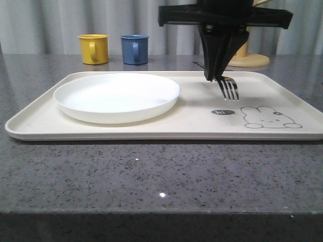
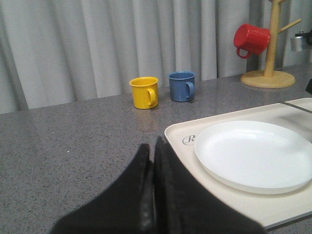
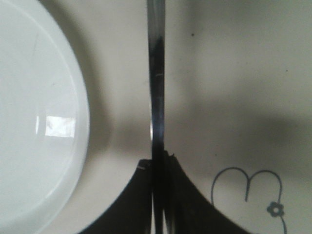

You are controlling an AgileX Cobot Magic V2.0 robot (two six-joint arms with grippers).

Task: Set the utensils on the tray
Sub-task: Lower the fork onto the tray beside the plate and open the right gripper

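The fork (image 1: 229, 88) is held tight in the right fingers (image 1: 214, 76) above the tray (image 1: 202, 118), to be lowered and let go next.

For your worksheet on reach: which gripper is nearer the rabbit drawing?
Right. The right gripper holds the fork over the tray, just beside the rabbit. The left gripper sits off the tray's far end, beyond the plate.

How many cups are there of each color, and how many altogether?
Yellow mug: 1
Blue mug: 1
Red mug, hanging on the wooden stand: 1
Total: 3 mugs
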